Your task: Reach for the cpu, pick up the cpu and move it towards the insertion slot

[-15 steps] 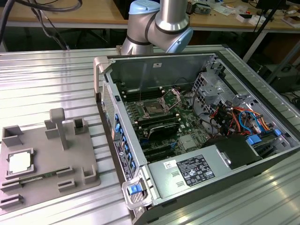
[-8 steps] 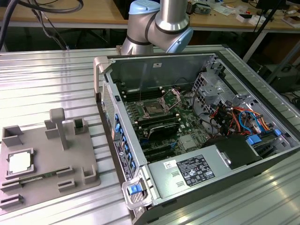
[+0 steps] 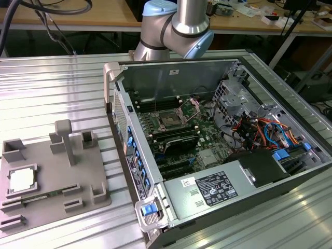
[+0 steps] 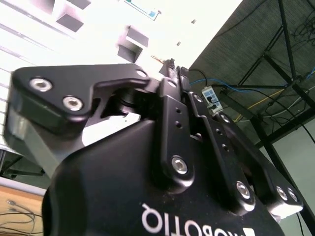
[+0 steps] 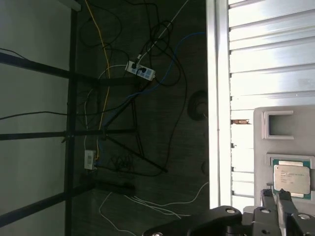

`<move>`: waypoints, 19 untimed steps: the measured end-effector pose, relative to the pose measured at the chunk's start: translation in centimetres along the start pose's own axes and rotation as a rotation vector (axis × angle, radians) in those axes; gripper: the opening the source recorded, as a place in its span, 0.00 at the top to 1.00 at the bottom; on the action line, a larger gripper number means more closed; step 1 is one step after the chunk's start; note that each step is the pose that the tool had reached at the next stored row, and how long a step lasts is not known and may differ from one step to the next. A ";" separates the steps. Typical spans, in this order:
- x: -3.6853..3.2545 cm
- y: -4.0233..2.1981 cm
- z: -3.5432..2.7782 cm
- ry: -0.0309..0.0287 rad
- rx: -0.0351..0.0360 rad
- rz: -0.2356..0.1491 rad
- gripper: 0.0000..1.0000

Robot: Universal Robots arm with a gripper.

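cpu (image 3: 22, 180) flat in grey tray (image 3: 52, 171) (untouched)

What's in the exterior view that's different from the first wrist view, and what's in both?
Exterior view: the open computer case with the insertion slot inside, and the arm beyond it. First wrist view: the gripper, plus a power strip and loose cables. Both: the cpu lying in the grey tray, not picked up yet.
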State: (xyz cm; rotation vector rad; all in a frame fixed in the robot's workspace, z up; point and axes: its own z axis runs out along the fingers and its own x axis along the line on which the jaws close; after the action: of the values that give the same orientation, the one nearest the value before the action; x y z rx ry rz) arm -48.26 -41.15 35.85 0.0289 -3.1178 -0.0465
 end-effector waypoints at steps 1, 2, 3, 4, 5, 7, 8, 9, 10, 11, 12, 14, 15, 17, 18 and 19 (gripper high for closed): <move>0.00 0.00 0.00 0.0000 0.0000 0.000 0.76; 0.00 0.00 0.00 0.0000 0.0000 0.000 0.70; 0.00 0.00 0.00 0.0001 -0.0001 0.000 0.70; 0.00 0.00 0.01 0.0000 -0.0001 0.000 0.64; 0.00 0.00 0.01 0.0000 0.0000 0.000 0.64; -0.01 -0.01 0.27 -0.0005 -0.0003 0.000 0.46; -0.02 -0.02 0.77 0.0000 0.0000 -0.001 0.40; -0.07 -0.03 0.95 0.0000 0.0001 -0.002 0.40; -0.35 -0.05 1.25 0.0001 0.0001 -0.003 0.40; -0.73 -0.06 1.57 0.0001 0.0001 -0.003 0.40; -0.84 -0.07 1.73 0.0002 0.0001 -0.003 0.40; -0.86 -0.07 1.90 0.0001 0.0008 -0.003 0.40; -0.87 -0.08 1.94 0.0002 0.0018 -0.003 0.40; -0.87 -0.08 2.03 0.0001 0.0020 -0.003 0.40; -0.87 -0.08 2.04 0.0004 0.0022 -0.003 0.40; -0.86 -0.08 2.09 0.0002 0.0021 -0.003 0.40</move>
State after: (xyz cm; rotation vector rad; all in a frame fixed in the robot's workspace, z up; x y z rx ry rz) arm -47.45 -41.15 33.74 0.0329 -3.1177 -0.0434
